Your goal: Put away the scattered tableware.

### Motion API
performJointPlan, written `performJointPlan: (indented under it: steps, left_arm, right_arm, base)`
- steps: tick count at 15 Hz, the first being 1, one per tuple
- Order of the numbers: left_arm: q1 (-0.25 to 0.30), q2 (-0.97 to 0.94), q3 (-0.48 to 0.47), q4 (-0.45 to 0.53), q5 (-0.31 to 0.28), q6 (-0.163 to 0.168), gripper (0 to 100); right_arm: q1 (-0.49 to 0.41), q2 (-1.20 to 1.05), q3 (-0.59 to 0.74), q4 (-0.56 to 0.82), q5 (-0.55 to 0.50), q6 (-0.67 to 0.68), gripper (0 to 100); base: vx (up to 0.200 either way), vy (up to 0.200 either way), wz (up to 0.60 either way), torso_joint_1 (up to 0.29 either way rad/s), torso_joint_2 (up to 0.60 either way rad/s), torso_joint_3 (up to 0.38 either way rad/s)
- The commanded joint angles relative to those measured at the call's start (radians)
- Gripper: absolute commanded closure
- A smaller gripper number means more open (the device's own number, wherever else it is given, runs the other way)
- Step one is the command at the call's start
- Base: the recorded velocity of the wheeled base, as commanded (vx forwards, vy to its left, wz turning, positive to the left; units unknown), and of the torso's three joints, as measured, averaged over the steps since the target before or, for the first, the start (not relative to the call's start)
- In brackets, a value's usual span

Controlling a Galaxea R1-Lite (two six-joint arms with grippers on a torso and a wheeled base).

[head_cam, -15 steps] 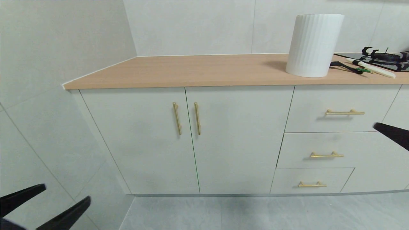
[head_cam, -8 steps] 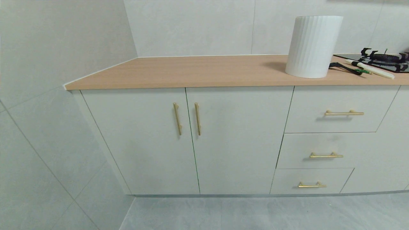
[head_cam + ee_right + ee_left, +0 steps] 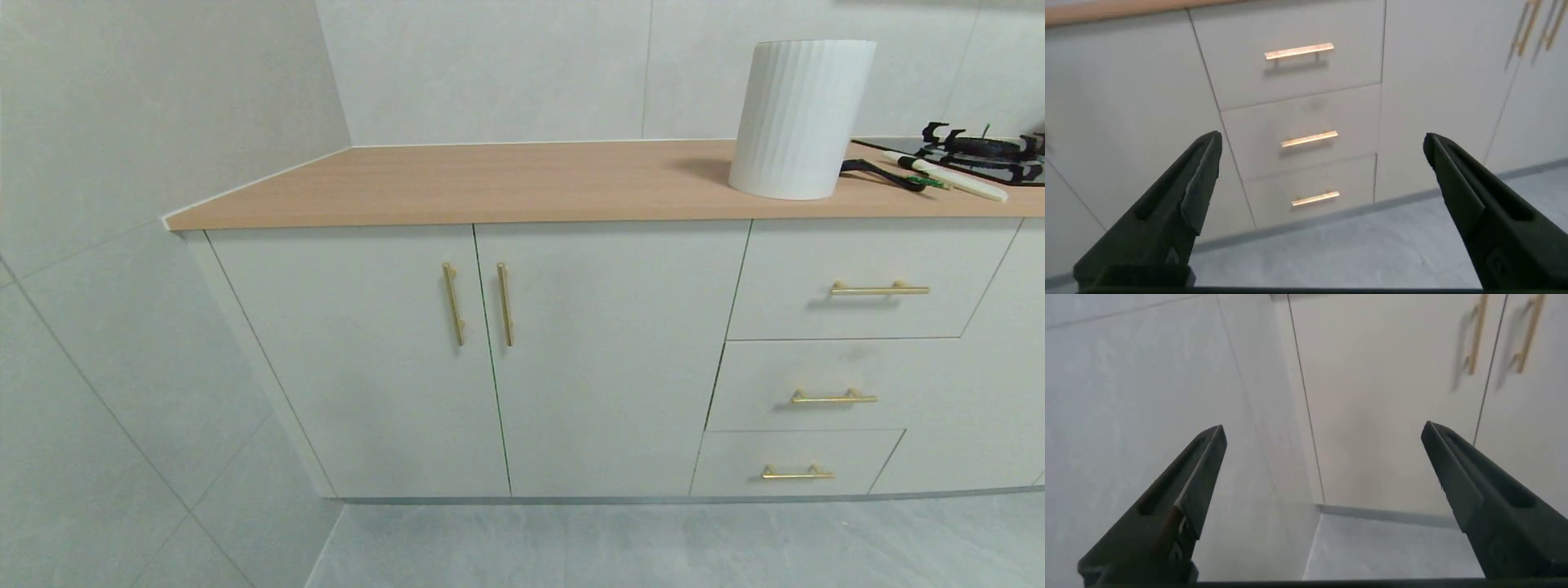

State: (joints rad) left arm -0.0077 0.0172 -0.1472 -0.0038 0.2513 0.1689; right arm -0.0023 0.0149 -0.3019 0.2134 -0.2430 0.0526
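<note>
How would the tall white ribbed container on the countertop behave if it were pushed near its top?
The white ribbed container stands upright on the wooden countertop, taller than wide, so a high push would probably tip it. Its matte white wall looks ceramic: perhaps heavy and breakable. The vertical ribs may resist slipping.

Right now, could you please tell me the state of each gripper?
Left gripper: open, holding nothing.
Right gripper: open, holding nothing.

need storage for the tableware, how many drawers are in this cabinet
3, stacked right of the double doors: top drawer, middle drawer, bottom drawer. More may lie past the view's right edge.
</note>
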Motion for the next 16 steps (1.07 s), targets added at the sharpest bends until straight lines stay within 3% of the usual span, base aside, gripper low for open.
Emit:
performJointPlan:
  steps: [1,2,3,5,7,8,9,13,15,16]
  left_arm:
    - [0.006,-0.017,0.132,-0.070,-0.014,-0.006,0]
    - [0.006,-0.017,0.146,-0.061,-0.049,-0.045,0]
    - [0.006,-0.017,0.147,-0.056,-0.072,-0.075,0]
    - [0.006,-0.017,0.147,-0.039,-0.135,-0.105,0]
    - [0.006,-0.017,0.147,-0.039,-0.170,-0.111,0]
    - [0.006,-0.017,0.146,-0.024,-0.208,-0.135,0]
    - [0.006,-0.017,0.144,0.018,-0.236,-0.138,0]
    - [0.006,-0.017,0.144,0.010,-0.239,-0.131,0]
    - [0.006,-0.017,0.144,0.008,-0.237,-0.137,0]
    - [0.006,-0.017,0.146,0.005,-0.237,-0.155,0]
  right_arm:
    - [-0.002,-0.015,0.121,-0.049,0.008,-0.002,0]
    - [-0.002,-0.015,0.267,-0.210,0.067,-0.011,0]
    - [-0.002,-0.015,0.302,-0.276,0.114,-0.020,0]
    - [-0.002,-0.015,0.302,-0.249,0.232,-0.025,0]
    - [-0.002,-0.013,0.297,-0.195,0.289,-0.060,0]
    - [-0.002,-0.013,0.299,-0.206,0.295,-0.063,0]
    - [-0.002,-0.013,0.300,-0.206,0.294,-0.062,0]
    - [-0.002,-0.013,0.300,-0.206,0.294,-0.060,0]
    - [-0.002,-0.015,0.300,-0.206,0.294,-0.060,0]
    - [-0.002,-0.013,0.300,-0.206,0.294,-0.060,0]
  base:
    - [0.000,0.000,0.00,0.000,0.00,0.000]
    - [0.000,0.000,0.00,0.000,0.00,0.000]
    - [0.000,0.000,0.00,0.000,0.00,0.000]
    - [0.000,0.000,0.00,0.000,0.00,0.000]
    - [0.000,0.000,0.00,0.000,0.00,0.000]
    - [0.000,0.000,0.00,0.000,0.00,0.000]
    - [0.000,0.000,0.00,0.000,0.00,0.000]
    - [0.000,0.000,0.00,0.000,0.00,0.000]
    - [0.000,0.000,0.00,0.000,0.00,0.000]
    - [0.000,0.000,0.00,0.000,0.00,0.000]
